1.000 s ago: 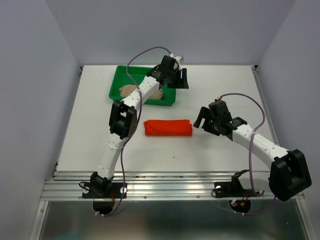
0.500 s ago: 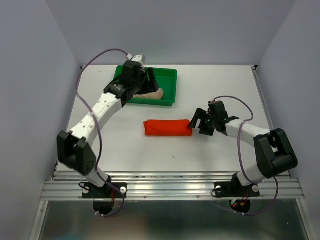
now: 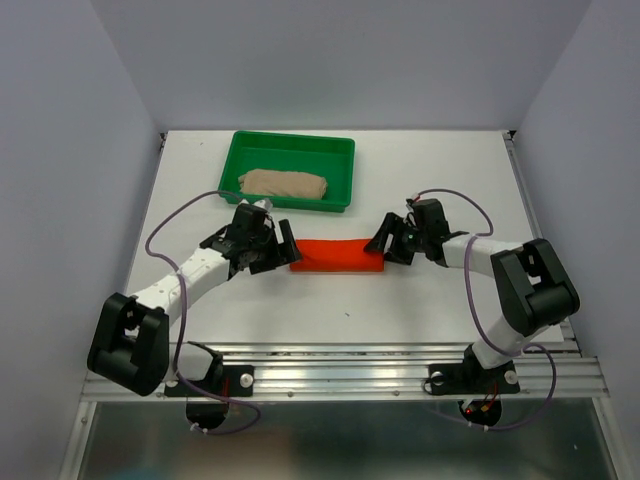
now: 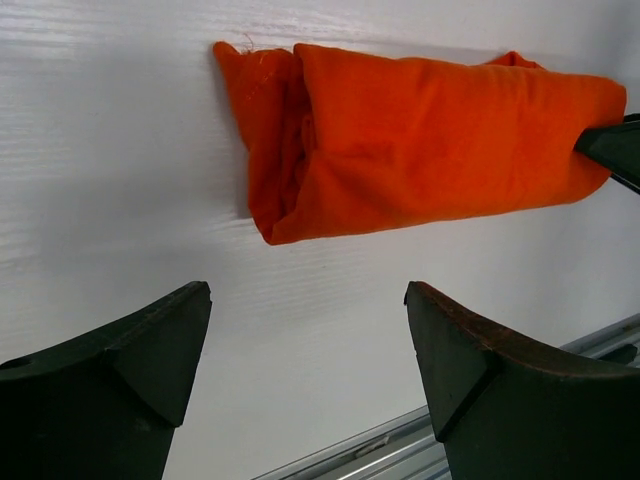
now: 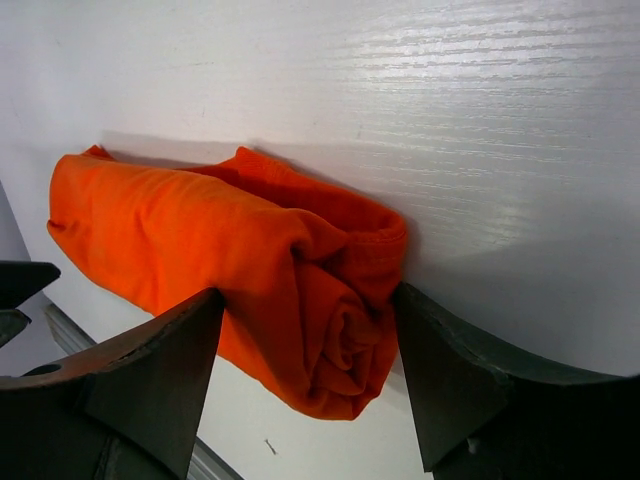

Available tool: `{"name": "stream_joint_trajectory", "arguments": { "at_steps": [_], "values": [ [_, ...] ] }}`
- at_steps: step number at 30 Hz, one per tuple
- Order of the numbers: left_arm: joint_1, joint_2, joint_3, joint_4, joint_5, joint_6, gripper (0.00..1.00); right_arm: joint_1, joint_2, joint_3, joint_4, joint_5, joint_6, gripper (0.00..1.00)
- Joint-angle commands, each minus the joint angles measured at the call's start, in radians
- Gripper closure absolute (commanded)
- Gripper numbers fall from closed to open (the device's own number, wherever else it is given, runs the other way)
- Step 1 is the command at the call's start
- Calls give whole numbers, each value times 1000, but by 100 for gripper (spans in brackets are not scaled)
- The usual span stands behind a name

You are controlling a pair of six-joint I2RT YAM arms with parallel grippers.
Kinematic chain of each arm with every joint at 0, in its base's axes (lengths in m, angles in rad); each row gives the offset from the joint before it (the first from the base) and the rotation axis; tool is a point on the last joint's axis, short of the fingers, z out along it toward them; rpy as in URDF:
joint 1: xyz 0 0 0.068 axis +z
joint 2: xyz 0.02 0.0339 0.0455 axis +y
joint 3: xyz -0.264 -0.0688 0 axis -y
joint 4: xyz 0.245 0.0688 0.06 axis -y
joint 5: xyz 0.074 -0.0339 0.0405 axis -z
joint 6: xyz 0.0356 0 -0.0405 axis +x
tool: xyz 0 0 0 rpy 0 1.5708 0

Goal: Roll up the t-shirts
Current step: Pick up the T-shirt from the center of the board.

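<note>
Orange t-shirt (image 3: 336, 255) is lying rolled mid-table; beige t-shirt (image 3: 285, 183) is sitting rolled in the green tray (image 3: 340, 150). The cloth is soft and light and will likely sag or unwind, so you're best pinching both ends through the full thickness. Left gripper (image 4: 308, 292) is hanging wide open just short of the left end. Right gripper (image 5: 308, 298) is straddling the right end, jaws wide and not visibly squeezing. Both arms are reaching low and inward.

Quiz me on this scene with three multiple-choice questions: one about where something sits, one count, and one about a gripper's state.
1. Where is the beige t-shirt? A) on the floor B) in the green tray C) draped over an arm
2. How many t-shirts show? A) one B) three C) two
3. The left gripper is: A) open, empty B) shut on cloth C) shut on the tray's rim
Answers: B, it lies rolled inside the tray; C, it plus the orange t-shirt on the table; A, its fingers stand apart with nothing between.
</note>
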Motion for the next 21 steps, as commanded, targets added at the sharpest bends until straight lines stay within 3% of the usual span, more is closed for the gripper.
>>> {"name": "stream_joint_trajectory", "arguments": {
  "at_steps": [1,7,17,21],
  "values": [
    [-2,-30,-29,98,50,-31,10,-3,22,-7,8,4,-8,26],
    [9,10,-97,216,59,-71,12,-3,13,-22,1,13,-13,27],
    [50,134,-114,364,79,-109,27,-3,7,-31,-13,29,-23,27],
    [52,180,-122,394,73,-121,29,-3,11,-31,-15,29,-23,27]
  ]
}}
